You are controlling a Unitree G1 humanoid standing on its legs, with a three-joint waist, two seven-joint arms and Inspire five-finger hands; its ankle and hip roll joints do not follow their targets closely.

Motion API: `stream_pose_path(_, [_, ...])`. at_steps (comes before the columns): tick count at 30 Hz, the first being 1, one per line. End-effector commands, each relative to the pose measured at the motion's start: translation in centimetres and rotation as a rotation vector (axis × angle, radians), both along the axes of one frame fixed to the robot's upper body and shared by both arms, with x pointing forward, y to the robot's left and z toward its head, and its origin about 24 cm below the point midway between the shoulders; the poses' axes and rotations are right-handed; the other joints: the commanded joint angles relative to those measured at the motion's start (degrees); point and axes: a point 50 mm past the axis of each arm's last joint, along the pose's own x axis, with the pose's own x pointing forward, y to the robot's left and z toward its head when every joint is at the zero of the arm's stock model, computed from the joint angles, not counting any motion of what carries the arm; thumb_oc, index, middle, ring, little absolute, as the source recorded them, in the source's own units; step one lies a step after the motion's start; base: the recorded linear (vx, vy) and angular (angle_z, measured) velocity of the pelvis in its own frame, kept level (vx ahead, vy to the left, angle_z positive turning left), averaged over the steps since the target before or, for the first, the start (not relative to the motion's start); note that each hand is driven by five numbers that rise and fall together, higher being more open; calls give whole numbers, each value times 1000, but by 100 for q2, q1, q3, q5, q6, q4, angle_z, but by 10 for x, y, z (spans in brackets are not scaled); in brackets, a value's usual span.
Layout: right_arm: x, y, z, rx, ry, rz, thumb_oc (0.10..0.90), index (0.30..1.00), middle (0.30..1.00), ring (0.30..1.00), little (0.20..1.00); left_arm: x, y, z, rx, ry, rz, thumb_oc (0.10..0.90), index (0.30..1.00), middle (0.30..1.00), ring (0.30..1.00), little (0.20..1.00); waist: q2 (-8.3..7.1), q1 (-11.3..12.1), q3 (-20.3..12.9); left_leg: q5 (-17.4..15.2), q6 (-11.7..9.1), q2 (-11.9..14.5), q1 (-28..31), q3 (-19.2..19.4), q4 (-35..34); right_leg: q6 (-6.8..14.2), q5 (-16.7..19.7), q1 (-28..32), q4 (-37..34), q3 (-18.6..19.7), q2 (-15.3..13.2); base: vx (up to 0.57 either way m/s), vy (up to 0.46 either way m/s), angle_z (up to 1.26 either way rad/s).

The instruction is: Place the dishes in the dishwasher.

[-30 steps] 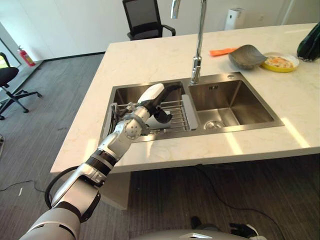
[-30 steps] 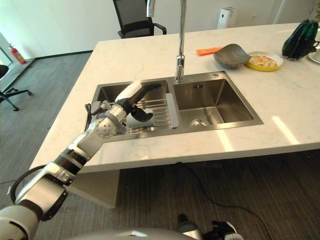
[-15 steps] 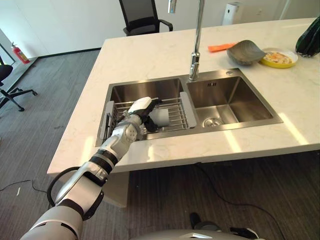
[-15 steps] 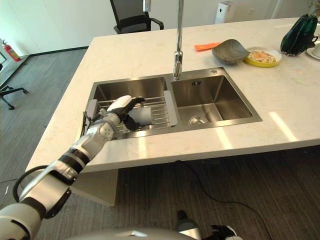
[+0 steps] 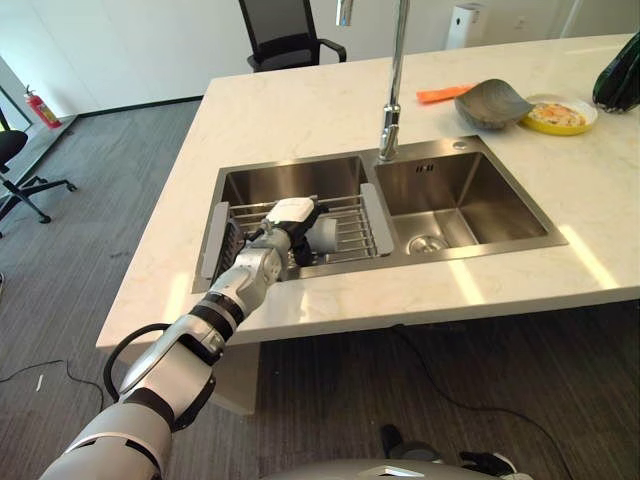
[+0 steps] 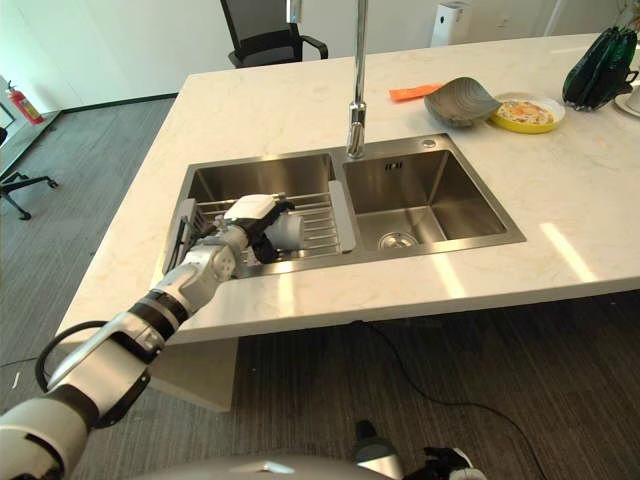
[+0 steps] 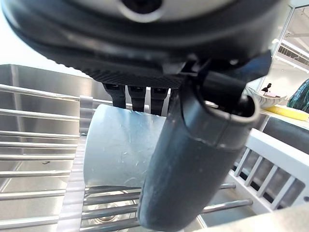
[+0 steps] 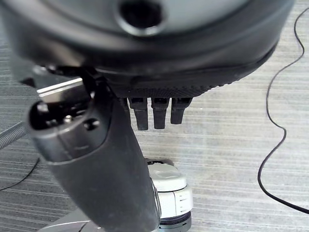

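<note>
Office kitchenette | pale marble-look island counter (image 5: 300, 120) with double stainless steel sink (image 5: 470, 205) and tall chrome tap (image 5: 393, 90) | black swivel office chairs (image 5: 285, 35) on grey carpet (image 5: 90, 200)

A second ago the left hand (image 5: 288, 222) hung above the rack (image 5: 350, 226) in the left basin, its fingers stretched out over the cup (image 5: 322, 235). Since then it has dropped down into the rack, and the arm has sunk lower over the counter edge. Now the fingers and thumb are still open round the cup, which lies on its side on the bars, in much the same spot as before.
</note>
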Motion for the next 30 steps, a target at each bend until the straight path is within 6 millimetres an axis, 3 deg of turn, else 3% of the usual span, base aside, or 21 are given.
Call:
stream_pose_path(1, [3,-4,1,-21,22,68,800,900,900,900,900,31,-12,80,94,-250,-43,582,573,573,573,573,-275,30,-160,-64,-63,-277,169,43,38,371,-391,326,101,-174,-201,0,0,0])
stream_pose_path(2, [3,-4,1,-22,22,69,800,900,900,900,900,31,-12,78,116,-241,-46,505,458,458,458,458,-276,31,-158,-66,-64,-277,166,47,38,371,-391,322,101,-175,-201,0,0,0])
stream_pose_path(3, [4,-4,1,-22,23,70,800,900,900,900,900,31,-10,74,132,-228,-40,400,300,300,300,300,-277,35,-156,-70,-64,-274,164,49,38,372,-392,318,101,-174,-204,0,0,0])
stream_pose_path(5, [4,-4,1,-22,23,71,800,900,900,900,900,34,2,66,159,-190,19,400,300,300,300,300,-280,39,-154,-73,-61,-272,165,49,38,367,-391,313,101,-177,-202,0,0,0])
stream_pose_path(11, [5,-3,1,-17,26,78,800,900,900,900,900,37,27,65,171,-194,117,400,300,300,300,300,-292,64,-148,-76,-60,-262,172,58,38,361,-394,317,101,-160,-189,0,0,0])
stream_pose_path(15, [5,-3,1,-19,17,76,800,900,900,900,900,35,32,87,47,-333,117,400,300,300,300,300,-306,93,-140,-77,-61,-269,167,49,38,361,-394,318,101,-168,-185,0,0,0])
stream_pose_path(20, [-2,-2,0,-24,22,54,800,900,900,900,900,10,33,136,-478,-634,76,400,300,300,300,300,-375,147,-131,-66,-71,-256,136,7,38,358,-395,312,101,-206,-194,0,0,0])
stream_pose_path(24, [-12,-10,0,-65,48,25,800,900,900,900,900,-16,30,168,-1041,-750,14,400,300,300,300,300,-402,186,-174,-75,-72,-257,116,-38,38,353,-392,317,101,-247,-207,10,0,2])
stream_pose_path(25, [-12,-10,1,-66,48,25,800,900,900,900,900,-16,31,167,-1042,-749,15,400,300,300,300,300,-396,184,-175,-77,-72,-257,117,-39,38,353,-393,318,101,-248,-207,0,0,0])
stream_pose_path(26, [-9,-11,1,-80,36,12,800,900,900,900,900,-29,29,185,-1183,-807,-54,400,300,300,300,300,-398,222,-177,-79,-74,-260,105,-64,38,352,-402,331,101,-280,-219,0,0,0])
stream_pose_path(30, [-5,-11,2,-85,14,0,800,900,900,900,900,-49,35,196,-1264,-879,-117,400,300,300,300,300,-391,302,-185,-78,-75,-261,89,-96,38,350,-416,344,101,-317,-229,-15,-8,2])
